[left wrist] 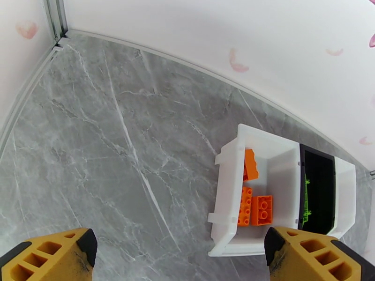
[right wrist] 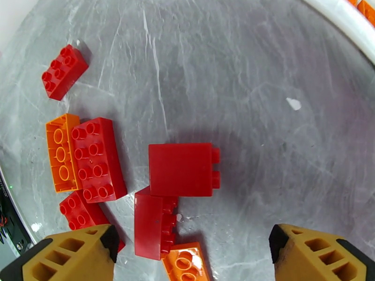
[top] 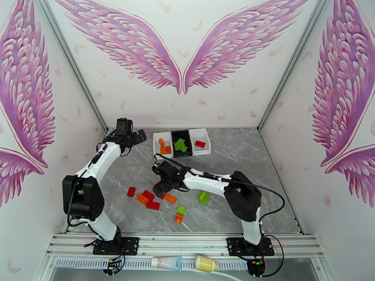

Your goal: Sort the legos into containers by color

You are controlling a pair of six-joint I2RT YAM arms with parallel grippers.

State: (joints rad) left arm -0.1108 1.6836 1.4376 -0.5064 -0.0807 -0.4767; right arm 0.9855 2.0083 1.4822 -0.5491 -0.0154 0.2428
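Though legos (top: 148,194) cluster, open table (top: 267,160) flanks them.

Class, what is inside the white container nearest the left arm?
Three orange legos show: two flat side by side, one tilted against a wall of the white container. No other colour shows. The left gripper's finger hides one corner.

Top view: the row of three containers (top: 202,135) sits just above centre, at the back of the table (top: 243,155), with boxed bricks (top: 180,145) lying in every one. The left gripper (top: 139,136) hangs just left of the row. Below the row, mid-frame, the right gripper (top: 160,189) sits over a cluster of loose bricks (top: 146,198). A pair of bricks (top: 203,197) lies right of that cluster, and two more bricks (top: 180,214) lie lower, between them.
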